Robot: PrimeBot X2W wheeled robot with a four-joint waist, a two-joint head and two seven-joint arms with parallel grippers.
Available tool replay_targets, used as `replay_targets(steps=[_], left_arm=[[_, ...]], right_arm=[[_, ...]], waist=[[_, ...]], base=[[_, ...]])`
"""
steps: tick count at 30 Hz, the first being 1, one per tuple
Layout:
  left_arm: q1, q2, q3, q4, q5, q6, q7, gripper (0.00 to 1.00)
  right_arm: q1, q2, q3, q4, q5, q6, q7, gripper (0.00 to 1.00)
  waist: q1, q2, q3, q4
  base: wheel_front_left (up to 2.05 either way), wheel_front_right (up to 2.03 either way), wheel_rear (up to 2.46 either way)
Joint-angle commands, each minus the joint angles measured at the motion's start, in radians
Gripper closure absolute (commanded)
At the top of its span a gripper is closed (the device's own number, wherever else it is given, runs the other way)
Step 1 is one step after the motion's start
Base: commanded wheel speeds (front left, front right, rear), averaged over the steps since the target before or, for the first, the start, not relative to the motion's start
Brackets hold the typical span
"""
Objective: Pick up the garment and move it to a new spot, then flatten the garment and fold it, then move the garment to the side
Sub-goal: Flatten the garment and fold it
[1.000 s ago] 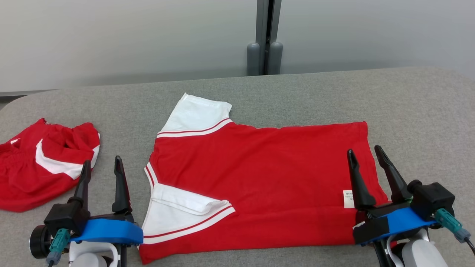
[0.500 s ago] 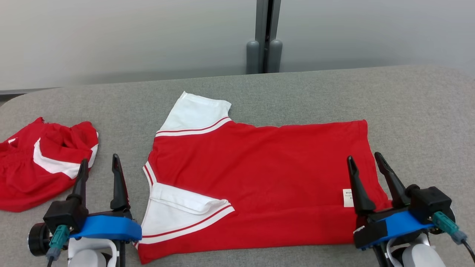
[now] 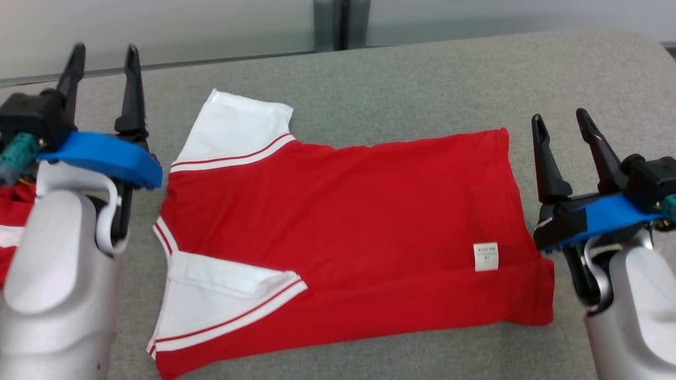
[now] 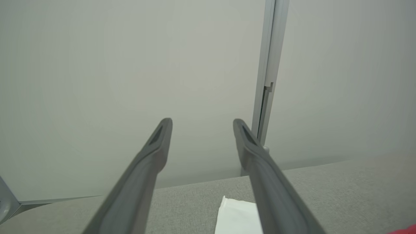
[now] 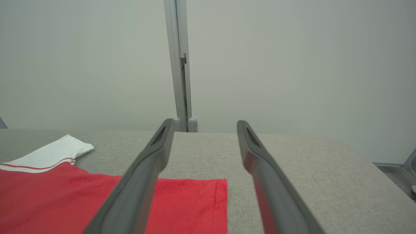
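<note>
Between the two end effectors, the garment is lying flat on the grey desk, a red body with white sleeves. The left end effector is hanging just off the sleeve end, fingers spread wide and gripping nothing. The right end effector is sitting just past the hem end, also wide open and empty. In the right wrist view, the hem edge is showing between its fingers. Another red piece is peeking out behind the left arm.

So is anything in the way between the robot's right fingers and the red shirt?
No, nothing visible is. The open right fingers hang just beside the hem of the red shirt, above the grey table.
</note>
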Motion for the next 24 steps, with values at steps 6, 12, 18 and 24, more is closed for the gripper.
replay_targets(steps=[6,12,18,24], left_arm=[[-0.216,0.049,-0.046,0.086,-0.016,-0.023,0.089,0.00],[-0.362,0.084,-0.107,0.199,-0.053,-0.033,0.181,0.00],[-0.426,0.127,-0.221,0.300,-0.102,-0.034,0.263,0.00],[-0.441,0.162,-0.302,0.393,-0.165,-0.032,0.329,0.00]], right_arm=[[-0.103,-0.015,0.025,0.010,0.018,0.000,-0.002,0.00],[-0.155,-0.016,0.048,0.025,0.039,0.000,-0.028,0.00],[-0.191,-0.015,0.066,0.047,0.060,0.000,-0.050,0.00],[-0.221,-0.020,0.084,0.065,0.077,0.000,-0.067,0.00]], waist=[[0.0000,0.0000,0.119,-0.047],[0.0000,0.0000,0.197,-0.095],[0.0000,0.0000,0.248,-0.127],[0.0000,0.0000,0.281,-0.144]], base=[[0.00,0.00,0.00],[0.00,0.00,0.00],[0.00,0.00,0.00],[0.00,0.00,0.00]])
